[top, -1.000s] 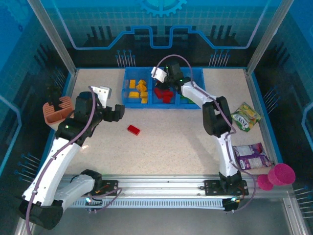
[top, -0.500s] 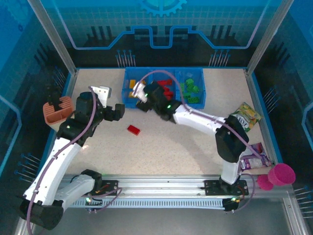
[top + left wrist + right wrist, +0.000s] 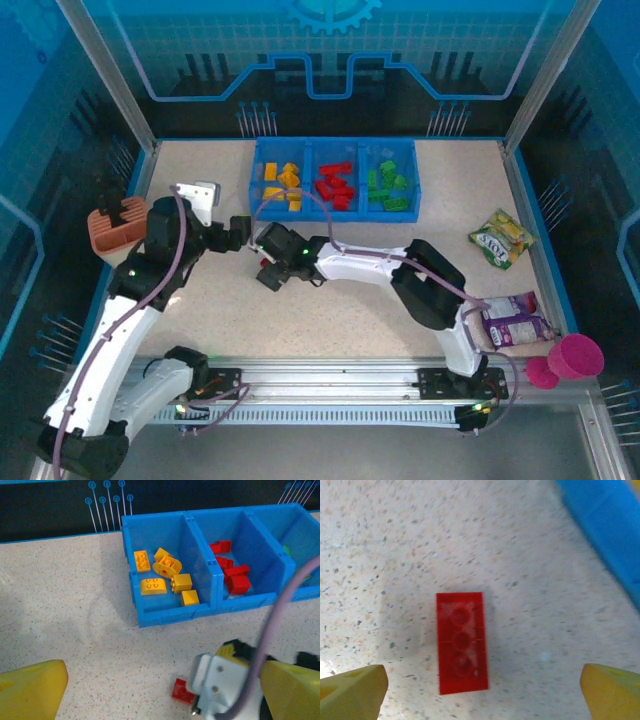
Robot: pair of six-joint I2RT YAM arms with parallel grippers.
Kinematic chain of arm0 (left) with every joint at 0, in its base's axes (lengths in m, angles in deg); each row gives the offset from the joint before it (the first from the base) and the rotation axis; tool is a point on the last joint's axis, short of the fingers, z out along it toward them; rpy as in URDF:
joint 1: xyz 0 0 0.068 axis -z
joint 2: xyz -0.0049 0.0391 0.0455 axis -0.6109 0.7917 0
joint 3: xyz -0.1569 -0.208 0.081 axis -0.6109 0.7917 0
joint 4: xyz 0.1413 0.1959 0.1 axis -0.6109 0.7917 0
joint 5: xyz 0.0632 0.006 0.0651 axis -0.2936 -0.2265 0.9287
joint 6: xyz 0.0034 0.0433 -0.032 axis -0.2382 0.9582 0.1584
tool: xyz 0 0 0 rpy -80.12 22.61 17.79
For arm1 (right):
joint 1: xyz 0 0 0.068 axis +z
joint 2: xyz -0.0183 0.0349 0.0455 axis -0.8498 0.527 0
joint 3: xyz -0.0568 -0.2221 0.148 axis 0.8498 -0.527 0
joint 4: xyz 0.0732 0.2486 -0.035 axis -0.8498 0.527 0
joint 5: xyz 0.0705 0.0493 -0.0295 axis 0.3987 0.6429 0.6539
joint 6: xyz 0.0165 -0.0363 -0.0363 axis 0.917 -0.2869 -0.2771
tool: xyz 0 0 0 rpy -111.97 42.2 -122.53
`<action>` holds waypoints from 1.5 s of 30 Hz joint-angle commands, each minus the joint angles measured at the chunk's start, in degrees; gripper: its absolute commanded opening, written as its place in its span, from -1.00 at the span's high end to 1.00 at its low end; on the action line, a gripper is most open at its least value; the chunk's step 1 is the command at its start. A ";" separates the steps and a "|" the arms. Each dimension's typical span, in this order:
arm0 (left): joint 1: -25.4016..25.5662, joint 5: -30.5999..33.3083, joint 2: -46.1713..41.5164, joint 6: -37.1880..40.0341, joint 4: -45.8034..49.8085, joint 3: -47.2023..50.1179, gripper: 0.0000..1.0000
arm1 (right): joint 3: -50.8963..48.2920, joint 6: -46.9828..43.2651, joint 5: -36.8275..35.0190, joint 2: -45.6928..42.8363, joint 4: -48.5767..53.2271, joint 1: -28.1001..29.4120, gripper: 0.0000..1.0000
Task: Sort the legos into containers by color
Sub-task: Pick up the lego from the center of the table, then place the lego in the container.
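Observation:
The blue tray (image 3: 335, 205) stands at the back, with yellow-orange legos (image 3: 283, 183) in its left compartment, red legos (image 3: 334, 185) in the middle and green legos (image 3: 386, 187) on the right. One red brick (image 3: 462, 641) lies alone on the table, hollow side up. My right gripper (image 3: 482, 695) hovers open just over it, one fingertip (image 3: 352, 690) on either side of it and apart from it. From above, the right gripper (image 3: 272, 272) mostly covers this brick (image 3: 266, 262). My left gripper (image 3: 240, 233) is open and empty just to its left. The left wrist view shows the brick (image 3: 181, 691) under the right wrist (image 3: 220, 680).
A salmon-pink holder (image 3: 118, 226) sits at the table's left edge. Two snack packets (image 3: 503, 238) (image 3: 515, 318) lie at the right, and a magenta cup (image 3: 575, 355) stands at the near right corner. The tray's corner (image 3: 605, 525) shows in the right wrist view.
My right arm has swung from the tray's middle compartment down and left to the lone red brick, its jaws now wide. The left arm has shifted slightly.

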 commanded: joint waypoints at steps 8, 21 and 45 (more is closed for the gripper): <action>-0.16 -2.08 -2.68 -1.48 -1.62 0.99 -0.99 | 10.95 1.68 5.42 8.39 8.93 -2.16 -0.90; -0.16 -1.47 -2.03 -1.13 -1.80 0.82 -0.99 | 16.34 0.14 12.83 13.61 13.31 -4.52 -0.30; -0.33 -1.64 -0.64 -1.23 -1.30 0.13 -0.98 | 8.54 -8.70 6.33 -7.02 18.86 -21.81 0.41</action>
